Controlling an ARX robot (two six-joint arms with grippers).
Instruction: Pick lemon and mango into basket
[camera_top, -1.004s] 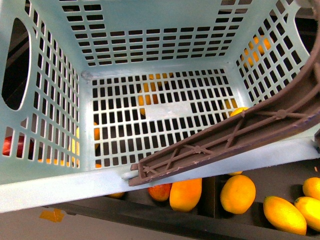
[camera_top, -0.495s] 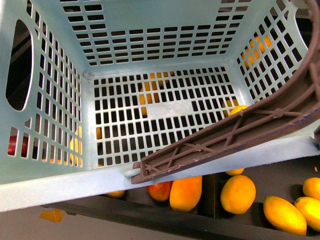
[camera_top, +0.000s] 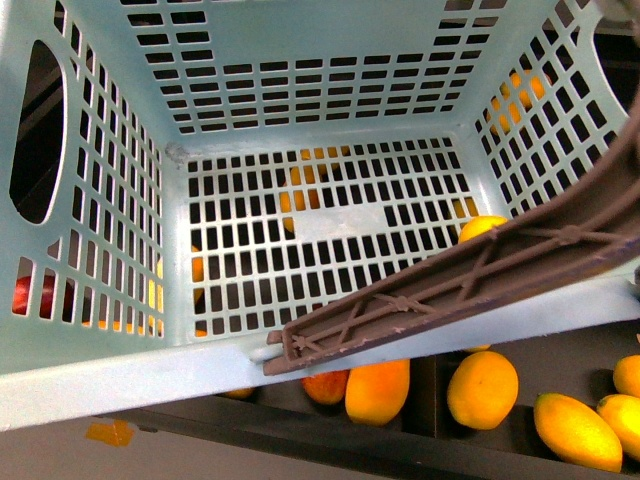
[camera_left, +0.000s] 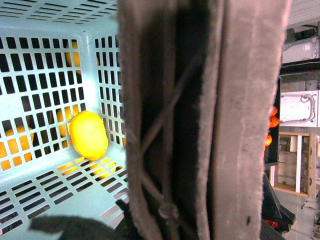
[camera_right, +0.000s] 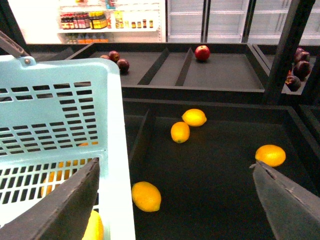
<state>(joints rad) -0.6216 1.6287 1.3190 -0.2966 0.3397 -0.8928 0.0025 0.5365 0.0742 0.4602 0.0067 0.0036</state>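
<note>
The pale teal basket (camera_top: 120, 375) fills the front view, hanging over the fruit bins. Its brown handle (camera_top: 450, 285) crosses the lower right. My left gripper (camera_left: 170, 220) is shut on that handle (camera_left: 200, 120), which hides most of the jaws. A lemon (camera_top: 483, 227) lies in the basket's right corner, partly behind the handle, and shows as the yellow oval lemon (camera_left: 88, 135) in the left wrist view. Below the basket's near rim lies a yellow-orange mango (camera_top: 378, 390). My right gripper (camera_right: 175, 200) stands open beside the basket's outer wall (camera_right: 117, 165), above the dark bin, holding nothing.
More yellow-orange fruits (camera_top: 575, 430) and a reddish one (camera_top: 325, 385) lie in the black bins under the basket. In the right wrist view several loose lemons (camera_right: 146, 196) are scattered in a dark bin, with dividers (camera_right: 141, 140) and a red apple (camera_right: 202, 52) in the bin behind.
The basket has swung slightly, and the handle's near end sits a little lower and further right. The fruits below have shifted a touch in view. The lemon stays in its corner.
</note>
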